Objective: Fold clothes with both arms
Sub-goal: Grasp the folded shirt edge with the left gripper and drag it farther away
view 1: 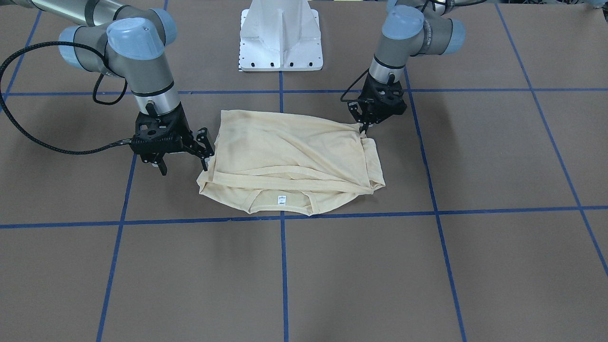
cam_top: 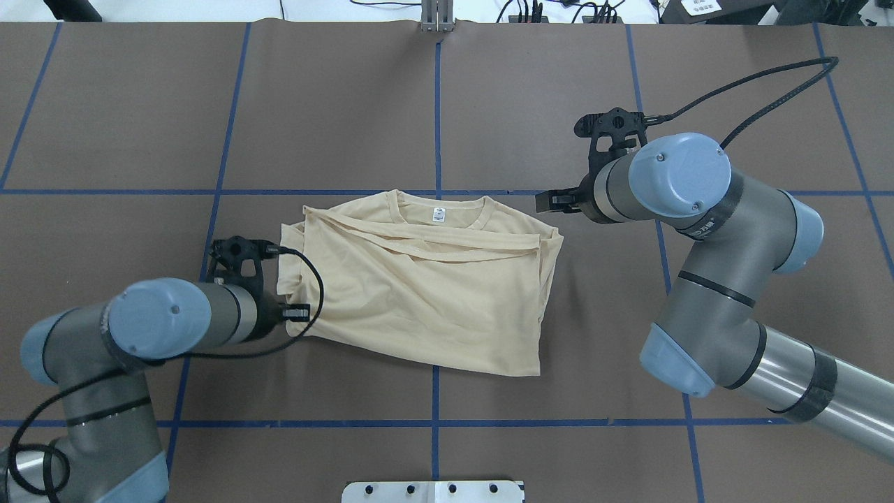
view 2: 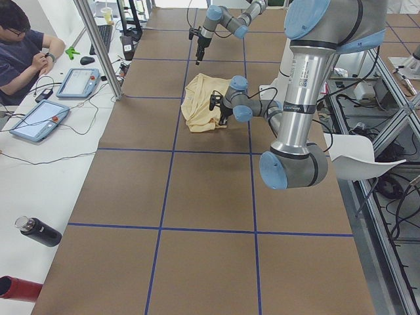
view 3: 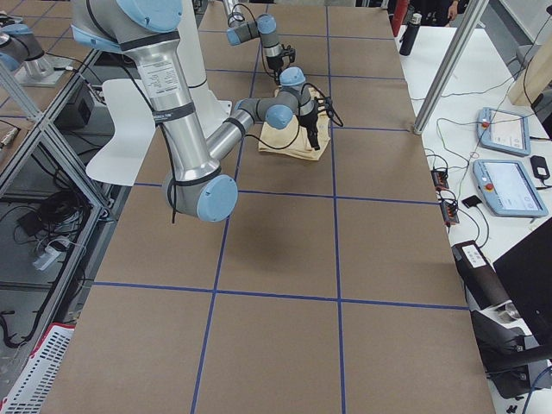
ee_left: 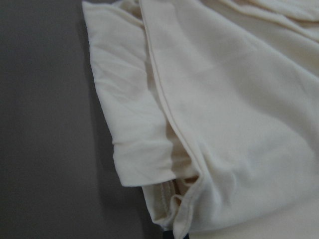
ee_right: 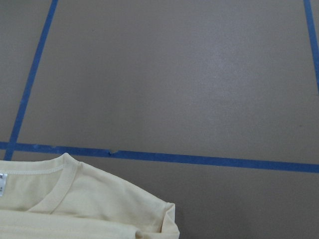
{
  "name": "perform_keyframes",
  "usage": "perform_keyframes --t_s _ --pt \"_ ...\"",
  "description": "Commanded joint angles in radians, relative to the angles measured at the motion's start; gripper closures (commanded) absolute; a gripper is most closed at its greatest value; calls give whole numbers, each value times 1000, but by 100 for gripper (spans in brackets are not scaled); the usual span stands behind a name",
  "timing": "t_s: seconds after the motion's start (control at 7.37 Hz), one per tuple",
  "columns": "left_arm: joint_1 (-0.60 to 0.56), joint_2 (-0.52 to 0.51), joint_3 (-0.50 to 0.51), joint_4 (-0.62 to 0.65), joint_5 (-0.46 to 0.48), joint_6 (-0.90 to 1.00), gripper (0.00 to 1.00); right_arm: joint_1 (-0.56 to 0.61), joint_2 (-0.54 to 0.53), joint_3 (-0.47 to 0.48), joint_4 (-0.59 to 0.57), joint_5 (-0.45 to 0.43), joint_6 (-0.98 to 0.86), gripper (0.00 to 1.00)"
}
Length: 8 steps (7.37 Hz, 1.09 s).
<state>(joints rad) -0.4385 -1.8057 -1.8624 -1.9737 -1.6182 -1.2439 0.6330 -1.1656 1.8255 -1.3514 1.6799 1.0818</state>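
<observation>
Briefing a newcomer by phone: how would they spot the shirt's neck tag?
On the brown table, the only garment is a folded cream shirt. At its edge farthest from the robot, inside the ribbed neckline, sits the tag: its only white patch.

Left arm point(cam_top: 167, 318): comes in low with the elbow bent and the wrist turned downward; the left gripper point(view 1: 365, 126) points straight down, its jaws drawn together to a point and pinching the edge of the shirt point(view 1: 294, 147). Right arm point(cam_top: 681, 175): reaches in from the opposite side with the forearm angled across and the wrist also vertical. The right gripper point(view 1: 184, 164) hangs with its fingers point(view 1: 205, 161) spread wide apart, holding nothing.
</observation>
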Motion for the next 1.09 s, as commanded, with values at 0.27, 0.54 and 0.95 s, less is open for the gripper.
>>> perform_keyframes --t_s 0.27,0.54,0.95 --pt "-406 -374 538 -20 -3 391 100 -3 7 -2 0 0 9 0" --pt "-434 -599 908 -249 -3 400 100 -4 11 -3 0 0 9 0" --pt "-479 -464 748 -297 -20 561 0 -10 47 -12 -11 -3 29 0"
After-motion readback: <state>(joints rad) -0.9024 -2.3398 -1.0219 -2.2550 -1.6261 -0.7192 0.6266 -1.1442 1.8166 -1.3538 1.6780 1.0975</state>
